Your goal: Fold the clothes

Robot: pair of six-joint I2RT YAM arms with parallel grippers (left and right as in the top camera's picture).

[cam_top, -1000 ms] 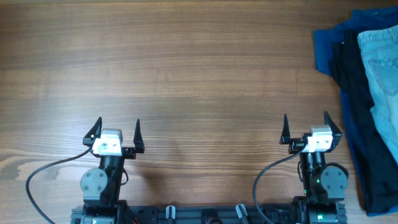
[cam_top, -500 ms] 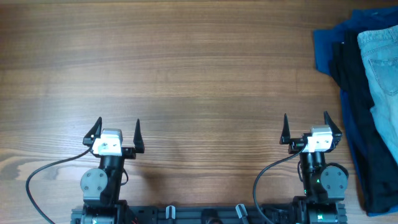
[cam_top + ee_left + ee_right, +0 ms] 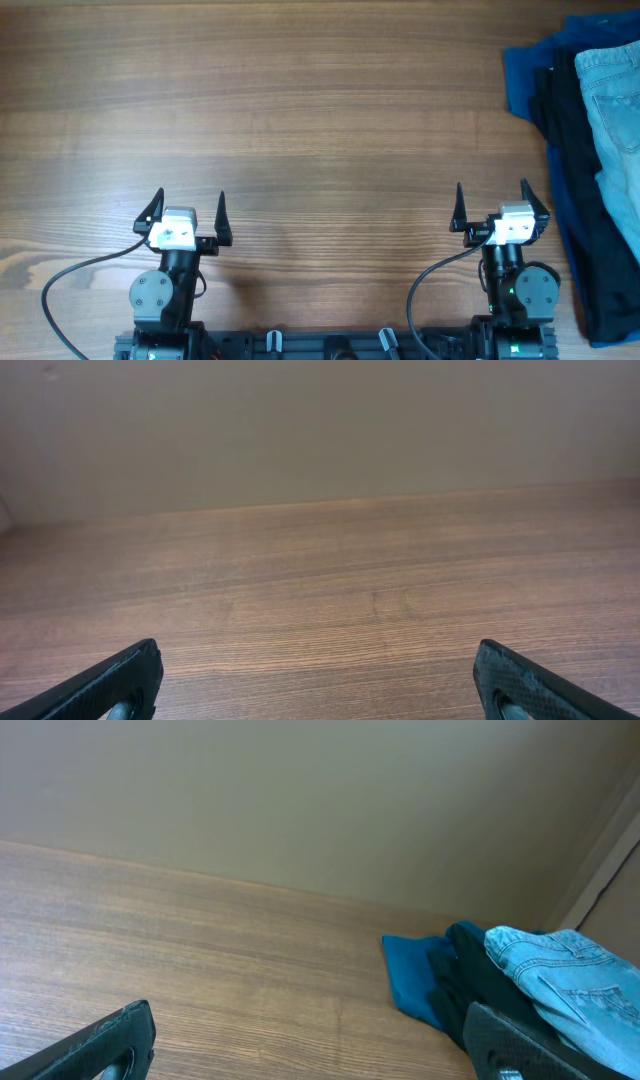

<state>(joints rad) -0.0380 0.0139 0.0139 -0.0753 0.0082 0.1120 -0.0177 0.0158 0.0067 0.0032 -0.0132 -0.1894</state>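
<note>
- Table: landmark for every entry below
- Left gripper: over the table's near-left part, just ahead of the table's near edge
- Right gripper: over the table's near-right part; well apart from the left gripper
- Shorts: at the table's far-right corner, on top of the pile; run past the table's right edge of view
- Garment: under the shorts; shows on their left side, along the table's right side
- Cloth: lowest layer on the table; juts out leftward toward the table's middle; apart from the right gripper

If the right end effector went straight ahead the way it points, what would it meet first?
Probably the grey wall behind the table; depth is unclear.
</note>
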